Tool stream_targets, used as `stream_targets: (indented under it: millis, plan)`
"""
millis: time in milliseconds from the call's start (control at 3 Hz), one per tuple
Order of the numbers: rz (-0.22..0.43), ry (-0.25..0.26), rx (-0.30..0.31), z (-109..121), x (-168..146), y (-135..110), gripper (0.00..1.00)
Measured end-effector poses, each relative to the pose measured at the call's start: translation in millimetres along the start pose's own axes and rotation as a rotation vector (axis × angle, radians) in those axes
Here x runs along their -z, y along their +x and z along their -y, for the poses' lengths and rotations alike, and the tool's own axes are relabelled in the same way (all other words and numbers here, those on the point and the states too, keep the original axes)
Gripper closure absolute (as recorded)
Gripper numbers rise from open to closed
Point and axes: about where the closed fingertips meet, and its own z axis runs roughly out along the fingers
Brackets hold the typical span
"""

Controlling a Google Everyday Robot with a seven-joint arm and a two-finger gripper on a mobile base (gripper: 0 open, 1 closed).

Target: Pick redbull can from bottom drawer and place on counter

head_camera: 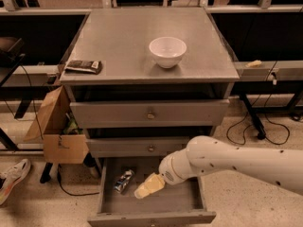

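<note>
We saw the bottom drawer (156,208) pulled out from the grey cabinet, its plain grey inside showing. The redbull can (123,180) lay on its side in the left part of that drawer, tilted at an angle, resting on the drawer floor. The gripper (147,187), a pale yellowish wedge at the end of the white arm (236,162), was down inside the drawer just to the right of the can, pointing toward it. It was near the can, but we saw no grip on it. We could not tell how the gripper was set, since it read as one solid shape.

The arm reached in from the right, across the drawer's right side. Above, the middle drawer (142,148) and the top drawer (149,113) sat pushed in, each with a small round knob. On the table (123,37) stood a white bowl (167,51) toward the middle right, and a dark flat packet (83,66) lay at the front left corner, well apart from the bowl.

On the floor left of the cabinet we noted an open cardboard box (57,131) and, further left, a shoe (12,176).
</note>
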Motion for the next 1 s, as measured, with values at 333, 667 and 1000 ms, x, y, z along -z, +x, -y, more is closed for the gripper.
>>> stream_targets:
  millis: [333,667,1000]
  plan:
    - [0.009,0.009,-0.089,29,-39,33,0.00]
    - [-0.066,0.010,-0.242,57,-71,67,0.00]
    - [-0.066,0.010,-0.241,57,-71,67,0.00]
